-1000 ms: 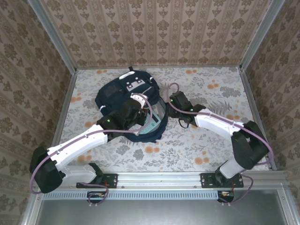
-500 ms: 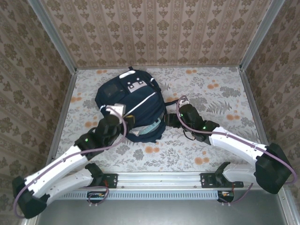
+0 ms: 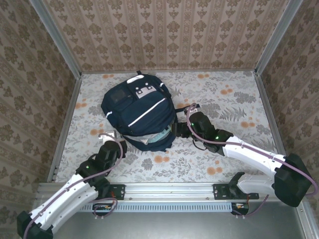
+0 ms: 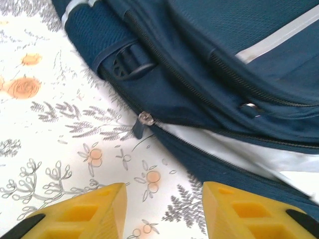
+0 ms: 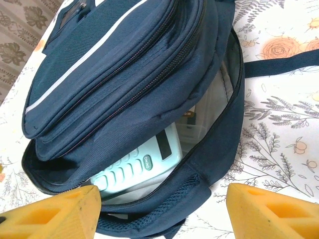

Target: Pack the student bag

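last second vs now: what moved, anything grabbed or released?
The left gripper pulled back off the large navy blue fabric backpack toward the near edge; it is open and empty over the floral tablecloth. The right gripper drew back slightly beside the bag's opening, open and empty. The backpack stayed put, unzipped, with the pale blue calculator inside.

The desk [image 3: 234,99] is covered by a pale cloth [image 4: 60,124] printed with grey leaf sprays and orange blossoms, and it is bordered by metal rails [image 3: 169,188] at the left, right and near edges. One thing is laid directly on it: the student bag [image 3: 139,112], a navy blue backpack with white stripes, set flat left of centre with its unzipped end turned toward the near edge. A dark strap [image 5: 279,67] of the bag is stretched flat over the cloth at its right side.
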`<state>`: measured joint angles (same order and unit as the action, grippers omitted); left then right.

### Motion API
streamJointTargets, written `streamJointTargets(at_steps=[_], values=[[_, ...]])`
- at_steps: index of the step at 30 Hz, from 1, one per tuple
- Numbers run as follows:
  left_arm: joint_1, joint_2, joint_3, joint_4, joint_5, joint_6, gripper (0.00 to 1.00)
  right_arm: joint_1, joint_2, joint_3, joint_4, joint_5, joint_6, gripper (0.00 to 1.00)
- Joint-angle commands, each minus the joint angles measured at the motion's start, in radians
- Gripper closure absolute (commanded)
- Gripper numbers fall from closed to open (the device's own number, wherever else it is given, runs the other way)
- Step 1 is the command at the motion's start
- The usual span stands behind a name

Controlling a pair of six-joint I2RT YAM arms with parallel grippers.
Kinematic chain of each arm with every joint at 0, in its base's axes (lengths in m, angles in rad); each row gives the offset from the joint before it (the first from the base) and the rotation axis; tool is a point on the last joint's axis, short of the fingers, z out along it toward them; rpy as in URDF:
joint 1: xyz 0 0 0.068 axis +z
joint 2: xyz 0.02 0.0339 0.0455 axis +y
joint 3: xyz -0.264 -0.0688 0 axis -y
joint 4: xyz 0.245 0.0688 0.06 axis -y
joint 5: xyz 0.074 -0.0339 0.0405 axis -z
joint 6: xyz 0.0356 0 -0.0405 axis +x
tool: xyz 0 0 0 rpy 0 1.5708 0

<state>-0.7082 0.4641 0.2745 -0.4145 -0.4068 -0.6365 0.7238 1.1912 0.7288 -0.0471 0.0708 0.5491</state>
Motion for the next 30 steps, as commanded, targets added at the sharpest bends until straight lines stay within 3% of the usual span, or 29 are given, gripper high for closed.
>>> streamJointTargets(at_steps=[1,11,19,21,26,30], values=[[0.026,0.055,-0.002,0.061,0.073,-0.034,0.59,0.007,0.011,-0.012,0.048,-0.045,0.005,0.29],[0.03,0.123,-0.015,0.101,0.083,-0.063,0.58,0.021,0.237,0.046,0.245,-0.247,0.211,0.23],[0.032,0.095,-0.022,0.101,0.095,-0.052,0.57,0.034,0.301,0.125,0.253,-0.264,0.259,0.22],[0.032,0.094,-0.022,0.101,0.094,-0.05,0.56,0.033,0.313,0.118,0.285,-0.294,0.288,0.16],[0.032,0.094,-0.024,0.105,0.094,-0.051,0.56,0.038,0.34,0.104,0.358,-0.335,0.349,0.14],[0.033,0.094,-0.024,0.107,0.096,-0.049,0.55,0.047,0.347,0.129,0.299,-0.296,0.342,0.14]])
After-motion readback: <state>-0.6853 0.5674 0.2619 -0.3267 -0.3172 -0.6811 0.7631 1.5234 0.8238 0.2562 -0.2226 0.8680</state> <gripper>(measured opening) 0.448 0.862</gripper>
